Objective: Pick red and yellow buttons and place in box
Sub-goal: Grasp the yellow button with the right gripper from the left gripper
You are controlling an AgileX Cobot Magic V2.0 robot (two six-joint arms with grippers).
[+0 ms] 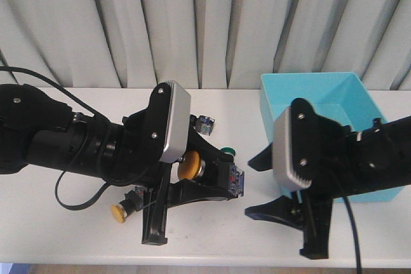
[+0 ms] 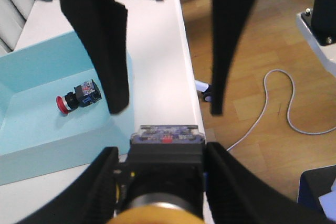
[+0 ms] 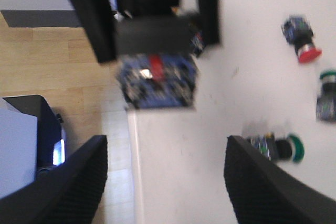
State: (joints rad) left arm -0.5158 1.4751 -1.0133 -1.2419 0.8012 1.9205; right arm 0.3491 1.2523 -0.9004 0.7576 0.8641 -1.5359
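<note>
My left gripper (image 1: 230, 172) is shut on a yellow button (image 1: 190, 165) and holds it above the table, left of the turquoise box (image 1: 334, 85). In the left wrist view the fingers (image 2: 94, 187) clamp its black and blue-grey body (image 2: 167, 153). The box (image 2: 31, 77) lies to the left there, with a red button (image 2: 76, 98) lying inside. My right gripper (image 1: 257, 185) is open and empty in front of the box, facing the left gripper; its jaws stand wide apart (image 3: 165, 182). A second yellow button (image 1: 122, 211) lies on the table under the left arm. Another red button (image 3: 302, 38) lies on the table.
A green-capped switch (image 1: 226, 152) sits just behind the left gripper, and another switch (image 1: 204, 123) lies farther back. Two green-capped switches (image 3: 278, 148) (image 3: 328, 95) show in the right wrist view. The table's front edge (image 3: 131, 171) runs below the right gripper.
</note>
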